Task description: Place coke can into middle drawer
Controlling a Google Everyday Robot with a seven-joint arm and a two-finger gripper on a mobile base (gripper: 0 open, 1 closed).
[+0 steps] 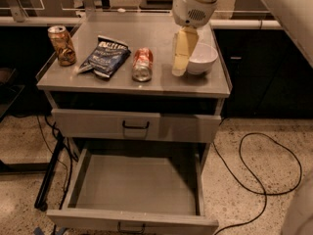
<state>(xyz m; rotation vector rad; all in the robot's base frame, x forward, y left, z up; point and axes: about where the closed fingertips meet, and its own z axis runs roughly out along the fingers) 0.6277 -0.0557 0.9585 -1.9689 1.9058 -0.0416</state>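
The coke can (pixel 142 64) is red-orange with silver ends and lies on its side at the middle of the grey cabinet top (pixel 146 84). My gripper (pixel 178 71) hangs down from the white arm just right of the can, between it and a white bowl, well above the top and holding nothing. The middle drawer (pixel 137 187) is pulled open below, with a flat grey floor, low side walls and a dark handle at its front edge; nothing lies in it.
A white bowl (pixel 202 58) sits right of the gripper. A blue chip bag (pixel 105 57) lies left of the can, and a brown-gold can (pixel 62 44) stands at the far left. The shut upper drawer front (pixel 137 125) is above the open drawer. A black cable (pixel 264 165) lies on the floor at the right.
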